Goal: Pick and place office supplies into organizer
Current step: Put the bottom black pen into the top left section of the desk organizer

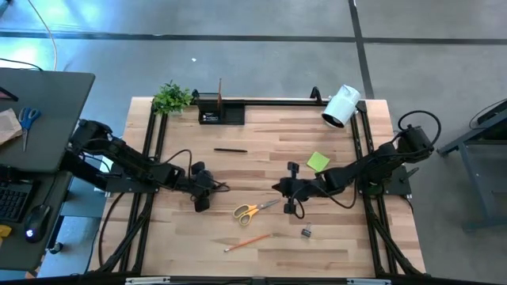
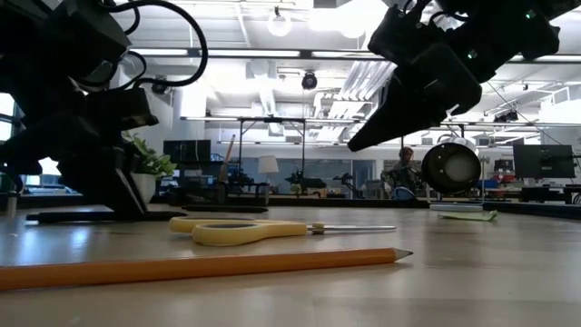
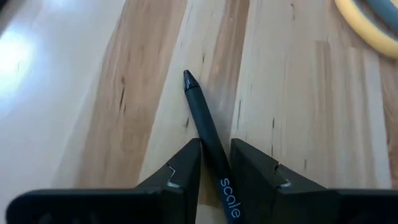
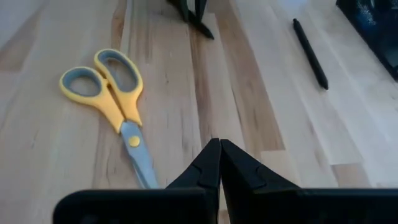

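My left gripper (image 1: 215, 188) (image 3: 214, 146) sits low over the middle of the table, shut on a black pen (image 3: 200, 112). My right gripper (image 1: 277, 188) (image 4: 219, 144) hangs shut above the wood, just right of it and beyond the yellow-handled scissors (image 1: 255, 210) (image 4: 112, 93), touching nothing. The scissors lie flat. An orange pencil (image 1: 247, 242) (image 2: 200, 265) lies nearer the near edge, with a small binder clip (image 1: 306, 232) to its right. A second black pen (image 1: 230, 150) (image 4: 311, 53) and a lime-green sticky pad (image 1: 318, 161) lie farther back. The black organizer (image 1: 220, 111) stands at the far edge. My left gripper pinches the black pen between its two fingers (image 3: 183, 168), on the barrel (image 3: 211, 142) behind the pointed tip (image 3: 187, 78). The pen runs crosswise between the fingers, sticking out on both sides. Its tip rests on the wood.
A small green plant (image 1: 172, 97) stands left of the organizer and a white cylinder (image 1: 341, 107) lies at the far right corner. Black frame rails (image 1: 150, 150) run along the table's left and right sides. A side desk (image 1: 40, 119) with blue scissors stands off to the left.
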Robot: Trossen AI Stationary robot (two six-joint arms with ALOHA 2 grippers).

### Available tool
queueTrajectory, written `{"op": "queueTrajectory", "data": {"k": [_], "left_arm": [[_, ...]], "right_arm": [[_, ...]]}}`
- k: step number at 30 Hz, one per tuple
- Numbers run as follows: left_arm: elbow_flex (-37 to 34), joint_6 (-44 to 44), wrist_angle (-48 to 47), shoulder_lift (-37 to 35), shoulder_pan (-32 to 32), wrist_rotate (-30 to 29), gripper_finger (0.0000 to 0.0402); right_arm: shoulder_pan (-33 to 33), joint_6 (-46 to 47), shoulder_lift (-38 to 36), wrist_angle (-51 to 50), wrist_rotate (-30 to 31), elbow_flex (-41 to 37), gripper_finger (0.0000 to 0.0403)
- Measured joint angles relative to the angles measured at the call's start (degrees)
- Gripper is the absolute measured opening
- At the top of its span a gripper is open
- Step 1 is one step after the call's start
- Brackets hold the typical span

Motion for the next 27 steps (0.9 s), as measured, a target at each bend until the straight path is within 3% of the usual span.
{"op": "queueTrajectory", "data": {"k": [9, 18, 27], "left_arm": [[0.0, 5.7, 0.3, 0.0, 0.1, -0.4, 0.0009], [3.2, 12.2, 0.2, 0.1, 0.1, 0.5, 0.0038], [10.7, 17.7, -3.4, 0.0, 0.1, 1.2, 0.0012]], "right_arm": [[-2.0, -0.4, 0.0, 2.2, -1.9, 0.0, 0.0003], [-4.6, -1.5, 0.0, 6.6, -4.3, 0.0, 0.0007], [-5.6, -2.1, 0.7, 10.9, -10.3, 0.0, 0.0011]]}}
